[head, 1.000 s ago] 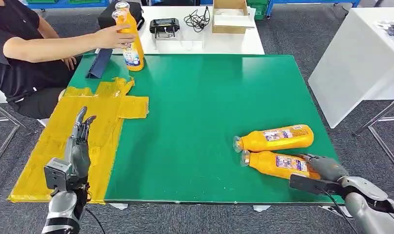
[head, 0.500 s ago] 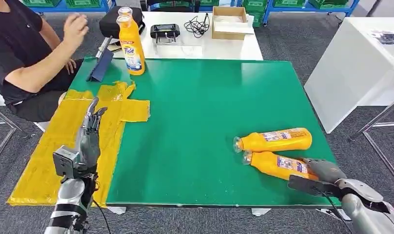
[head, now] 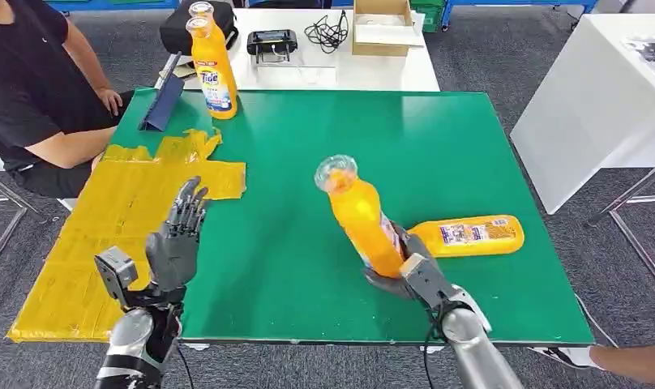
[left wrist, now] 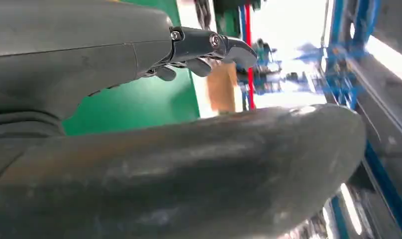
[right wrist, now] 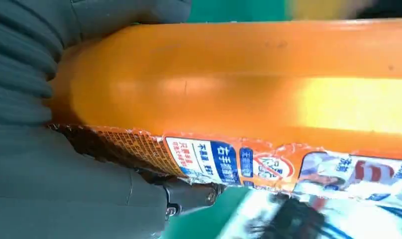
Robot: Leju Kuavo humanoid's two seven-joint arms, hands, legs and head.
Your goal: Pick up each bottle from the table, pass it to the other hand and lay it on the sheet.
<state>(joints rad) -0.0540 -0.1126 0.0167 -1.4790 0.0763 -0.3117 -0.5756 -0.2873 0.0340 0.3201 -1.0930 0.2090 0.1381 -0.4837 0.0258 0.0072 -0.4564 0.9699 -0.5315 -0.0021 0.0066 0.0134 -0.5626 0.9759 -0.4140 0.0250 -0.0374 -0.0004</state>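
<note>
Changing: a bottle [head: 365, 223] has been lifted off the table [head: 438, 138] by the right hand [head: 405, 271]; a second ago it lay flat beside the other bottle [head: 468, 234].
Meaning: the pickup is judged done; the handover is next.
Right hand: fingers are wrapped round the lower body of the raised bottle, held tilted above the middle of the table, cap up.
Left hand [head: 177, 239]: raised over the table's near left edge, fingers spread, nothing held.
Sheet [head: 105, 219]: crinkled yellow, taped flat on the left of the table, no bottle on it.
Materials: bottles are smooth glossy orange plastic with printed labels; the table is covered in matte green.
Elsewhere: an upright bottle [head: 213, 69] stands at the far left corner near a seated person [head: 32, 89].
</note>
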